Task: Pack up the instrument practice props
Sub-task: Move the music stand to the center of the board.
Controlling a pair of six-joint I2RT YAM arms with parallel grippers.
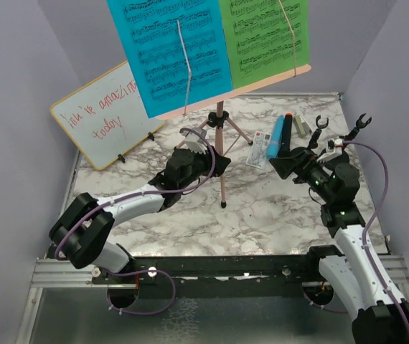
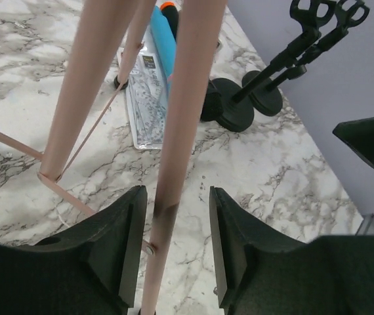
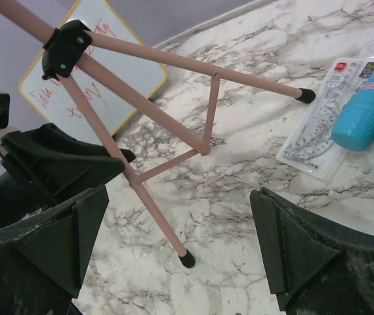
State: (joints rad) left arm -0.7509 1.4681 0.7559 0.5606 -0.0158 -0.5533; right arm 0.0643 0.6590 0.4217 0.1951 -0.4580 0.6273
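Note:
The pink tripod music holder stands mid-table. Its tray carries the blue sheet and the green sheet. My left gripper is open, with one pink leg between its jaws, close to the left finger and well clear of the right one. My right gripper is wide open and empty, to the right of the tripod's front leg. The blue microphone lies behind it. Two black mic holders stand at the far right. The black microphone lies beside the blue one.
The yellow-framed whiteboard leans at the back left. A clear ruler pack lies under the blue microphone. A small beige block lies beside it. Purple walls close in the left, right and back.

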